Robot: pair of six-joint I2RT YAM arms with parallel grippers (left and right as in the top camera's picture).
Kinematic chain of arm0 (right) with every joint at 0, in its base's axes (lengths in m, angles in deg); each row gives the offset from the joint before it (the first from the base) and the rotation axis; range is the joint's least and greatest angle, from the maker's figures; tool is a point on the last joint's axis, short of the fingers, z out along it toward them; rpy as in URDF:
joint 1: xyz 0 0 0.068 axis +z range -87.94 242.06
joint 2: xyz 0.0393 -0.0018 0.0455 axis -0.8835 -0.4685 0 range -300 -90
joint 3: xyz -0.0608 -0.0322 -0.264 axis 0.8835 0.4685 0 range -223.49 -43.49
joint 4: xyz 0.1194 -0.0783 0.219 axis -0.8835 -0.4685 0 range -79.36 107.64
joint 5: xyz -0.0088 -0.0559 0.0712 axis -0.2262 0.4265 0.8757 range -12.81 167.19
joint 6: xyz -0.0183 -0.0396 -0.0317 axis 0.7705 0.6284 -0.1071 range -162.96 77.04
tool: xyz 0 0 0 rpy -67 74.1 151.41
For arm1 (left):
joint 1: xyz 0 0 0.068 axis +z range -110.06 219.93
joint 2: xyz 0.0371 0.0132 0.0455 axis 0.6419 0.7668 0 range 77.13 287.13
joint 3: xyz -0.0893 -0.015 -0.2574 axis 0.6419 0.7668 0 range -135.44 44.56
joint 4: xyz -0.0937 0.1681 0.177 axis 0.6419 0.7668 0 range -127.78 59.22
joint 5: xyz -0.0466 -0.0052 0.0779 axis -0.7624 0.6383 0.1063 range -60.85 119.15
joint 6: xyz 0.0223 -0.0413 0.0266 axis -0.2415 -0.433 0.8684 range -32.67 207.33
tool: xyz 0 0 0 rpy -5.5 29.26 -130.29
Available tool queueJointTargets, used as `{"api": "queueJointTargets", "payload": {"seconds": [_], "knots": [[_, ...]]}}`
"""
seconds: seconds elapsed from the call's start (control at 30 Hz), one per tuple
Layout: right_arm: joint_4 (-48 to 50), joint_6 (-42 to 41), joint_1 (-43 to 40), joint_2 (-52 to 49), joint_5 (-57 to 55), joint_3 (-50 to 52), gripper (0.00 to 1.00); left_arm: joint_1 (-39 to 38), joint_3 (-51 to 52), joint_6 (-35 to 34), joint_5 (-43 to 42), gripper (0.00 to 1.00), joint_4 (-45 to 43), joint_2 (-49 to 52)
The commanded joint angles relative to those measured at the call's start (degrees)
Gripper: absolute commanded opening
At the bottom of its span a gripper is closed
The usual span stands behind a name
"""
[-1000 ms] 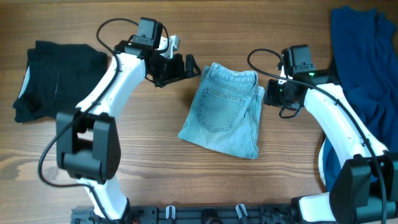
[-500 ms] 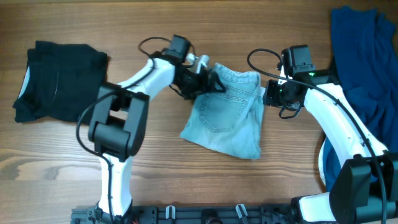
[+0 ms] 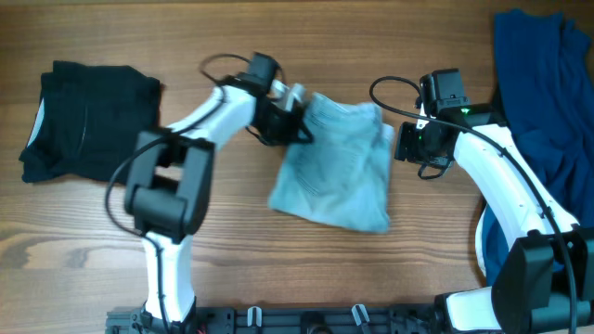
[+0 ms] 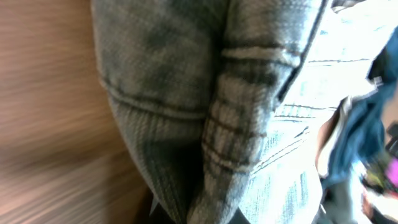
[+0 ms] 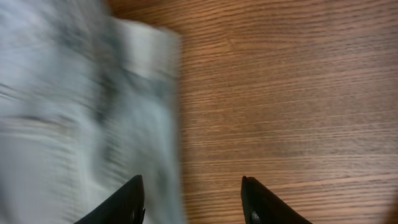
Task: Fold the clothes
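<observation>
Shorts (image 3: 339, 172): pale denim, folded, in the middle of the table (image 3: 232, 260).
Left gripper (image 3: 297, 121): pinching a fold at the shorts' top-left corner.
Right gripper (image 5: 194, 200): fingers spread — just beside the shorts' right edge.
Black garment (image 3: 83, 116): far left.
Blue garment (image 3: 543, 93): far right.

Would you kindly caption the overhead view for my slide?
Left gripper pinches the denim shorts at a top corner; right gripper open beside them.

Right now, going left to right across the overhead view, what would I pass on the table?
black garment → denim shorts → right hand → deep-blue garment. The left hand overlaps the shorts' left edge, so it is left out of the order.
</observation>
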Motion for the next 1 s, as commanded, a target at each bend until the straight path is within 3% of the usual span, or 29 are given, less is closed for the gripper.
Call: {"api": "queueJointTargets", "payload": {"seconds": [0.0, 0.2, 0.43, 0.6, 0.7, 0.97], "knots": [[0.00, 0.52, 0.07, 0.50, -1.84, -0.52, 0.50, 8.72, -0.02, 1.60, 15.67, 0.04, 2.51, -11.58], [-0.39, 0.55, 0.07, 0.50, -1.60, -0.52, 0.51, 26.62, -0.07, 1.57, 31.76, 0.04, -2.43, -25.66], [-1.53, 0.55, 0.07, 0.50, -1.20, -0.52, 0.51, 47.80, -0.07, 1.33, 32.70, 0.05, -9.11, -27.06], [-1.73, 0.52, 0.07, 0.50, -1.18, -0.52, 0.51, 53.13, -0.04, 1.36, 32.72, 0.09, -9.03, -26.84], [-1.84, 0.55, 0.07, 0.50, -1.20, -0.52, 0.51, 54.10, -0.04, 1.38, 32.74, 0.17, -9.01, -26.47], [-1.99, 0.61, 0.07, 0.50, -1.20, -0.52, 0.52, 54.34, -0.04, 1.40, 33.42, 0.18, -7.65, -24.79]]}}
